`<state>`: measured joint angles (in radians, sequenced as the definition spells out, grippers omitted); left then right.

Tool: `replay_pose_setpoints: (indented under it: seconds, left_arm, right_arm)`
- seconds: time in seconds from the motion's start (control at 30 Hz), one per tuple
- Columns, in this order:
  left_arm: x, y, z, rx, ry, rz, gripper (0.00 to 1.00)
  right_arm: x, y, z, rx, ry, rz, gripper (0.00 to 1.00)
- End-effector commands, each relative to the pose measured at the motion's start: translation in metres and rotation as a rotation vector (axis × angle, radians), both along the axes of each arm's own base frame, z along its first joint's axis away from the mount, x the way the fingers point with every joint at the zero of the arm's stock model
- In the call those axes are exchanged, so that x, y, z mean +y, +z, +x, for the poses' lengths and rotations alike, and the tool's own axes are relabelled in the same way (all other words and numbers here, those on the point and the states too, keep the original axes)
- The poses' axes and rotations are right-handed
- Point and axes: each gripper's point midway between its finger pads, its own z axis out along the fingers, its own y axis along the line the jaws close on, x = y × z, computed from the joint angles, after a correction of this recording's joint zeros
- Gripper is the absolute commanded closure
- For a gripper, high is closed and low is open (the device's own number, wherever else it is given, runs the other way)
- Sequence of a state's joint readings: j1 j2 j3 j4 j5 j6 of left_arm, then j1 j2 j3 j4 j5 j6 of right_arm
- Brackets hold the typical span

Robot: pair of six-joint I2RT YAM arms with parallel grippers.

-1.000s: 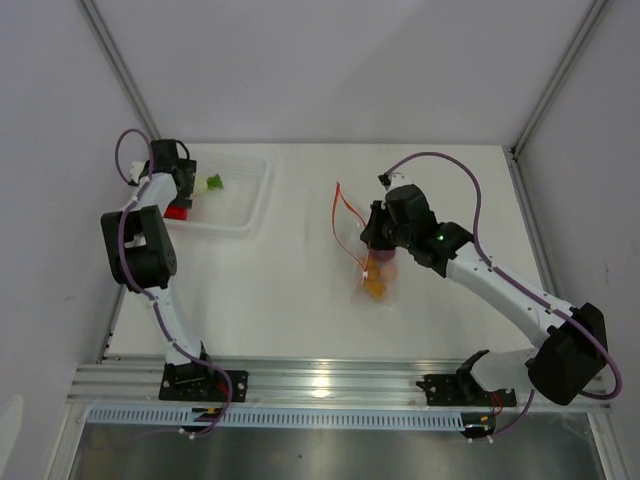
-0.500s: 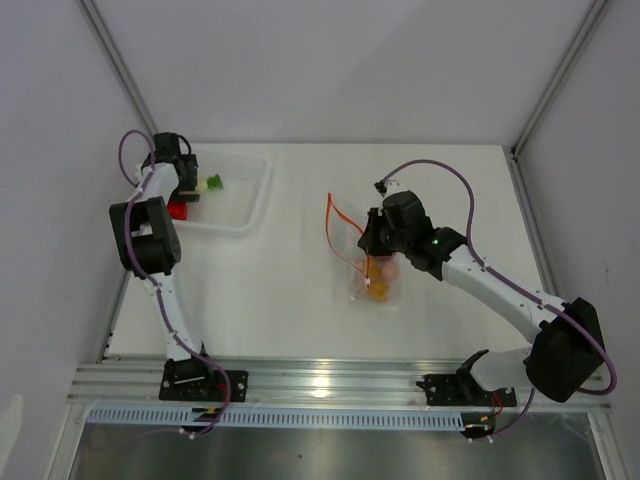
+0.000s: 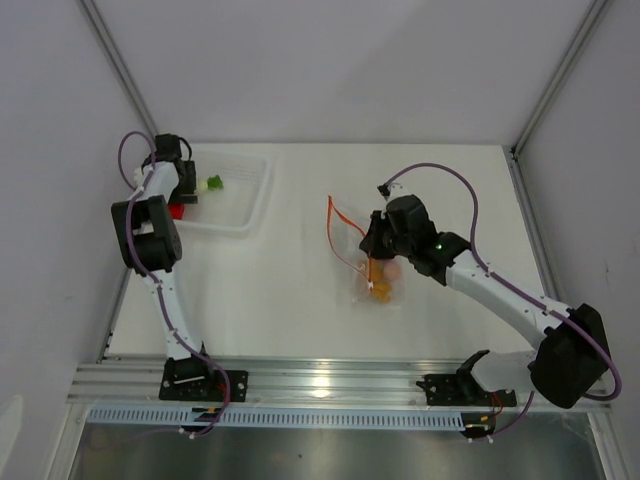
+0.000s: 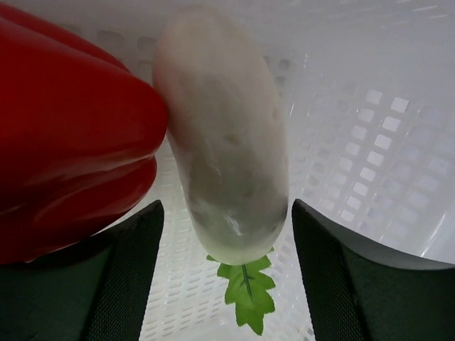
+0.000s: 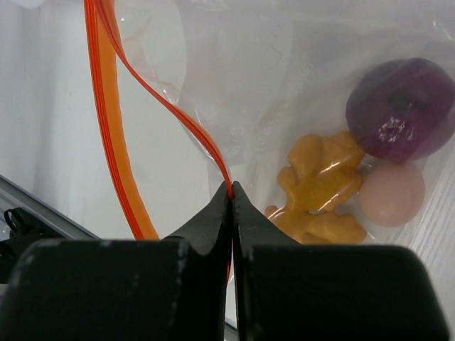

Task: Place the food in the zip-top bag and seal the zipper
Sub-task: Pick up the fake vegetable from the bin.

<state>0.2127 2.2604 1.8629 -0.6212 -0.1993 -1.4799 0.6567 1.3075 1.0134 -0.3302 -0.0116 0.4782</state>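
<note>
My left gripper [image 3: 190, 185] reaches into the white slotted basket [image 3: 255, 205]. It is open, its fingers [image 4: 128, 277] on either side of the white food [image 4: 224, 142], whose green leaf [image 4: 247, 298] lies below. The red food [image 4: 64, 135] lies right beside it on the left. My right gripper [image 5: 231, 186] is shut on the zipper [image 5: 170, 106] of the zip-top bag [image 3: 365, 265], which lies on the table with its mouth gaping. Inside the bag are a purple food [image 5: 398, 110], an orange-yellow food [image 5: 320, 185] and a pale pink round one [image 5: 391, 193].
The basket stands at the table's far left, close to the left wall [image 3: 60, 200]. An aluminium rail [image 3: 330, 380] with both arm bases runs along the near edge. White table [image 3: 290, 280] lies between basket and bag.
The left arm has turned at the elbow and its gripper has settled over the white food, fingers slightly narrower. The right gripper and bag have shifted only a little.
</note>
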Motion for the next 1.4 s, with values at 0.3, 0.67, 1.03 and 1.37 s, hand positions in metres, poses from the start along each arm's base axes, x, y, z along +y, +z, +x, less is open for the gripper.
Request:
replay_pose_setpoints:
  seconds: [0.3,0.67,1.03,1.37]
  left_arm:
    - [0.019,-0.005,0.025,-0.053,-0.028,0.056,0.44]
    - [-0.016,0.013,0.007,-0.119,-0.137,-0.018,0.81]
    - [-0.071,0.087,-0.047,-0.309,-0.268,-0.077,0.99]
    - [-0.125,0.121,-0.092,-0.457,-0.442,-0.216,0.99]
  right_arm:
    - [-0.011,0.013,0.002,-0.048,-0.05,0.011,1.0]
    - [-0.01,0.014,-0.004,0.005,-0.063,0.027,1.0]
    - [-0.012,-0.003,-0.011,0.091,-0.102,0.019,1.0]
    - [-0.021,-0.021,-0.028,0.163,-0.156,-0.037,1.0]
